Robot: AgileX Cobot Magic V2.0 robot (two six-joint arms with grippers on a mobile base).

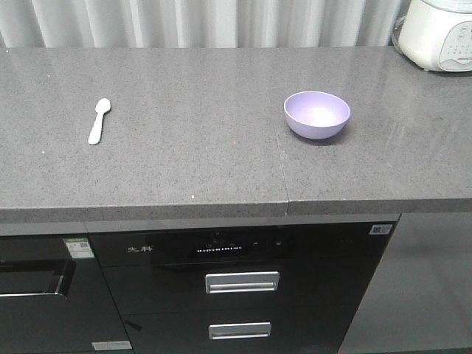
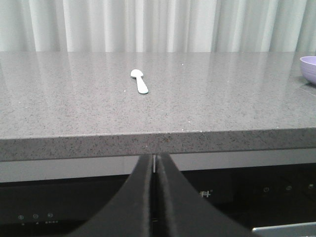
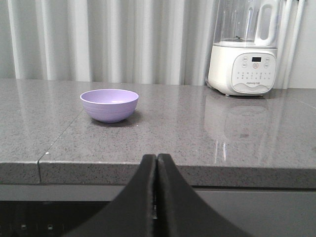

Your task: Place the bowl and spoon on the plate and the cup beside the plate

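A short pale mint-green plastic spoon (image 1: 99,120) lies flat on the left side of a grey speckled stone countertop (image 1: 192,162), its head pointing toward the pale curtains (image 1: 221,22) behind. Well apart to its right, just past a seam in the slab, a small round lavender-purple plastic bowl (image 1: 317,115) stands upright. A white kitchen appliance (image 1: 436,33) sits in the far right corner. Higher than the countertop are the robot's 2 black grippers. The left gripper (image 2: 154,157) faces the spoon and the right gripper (image 3: 156,157) faces the bowl, each with fingers pressed together around nothing.
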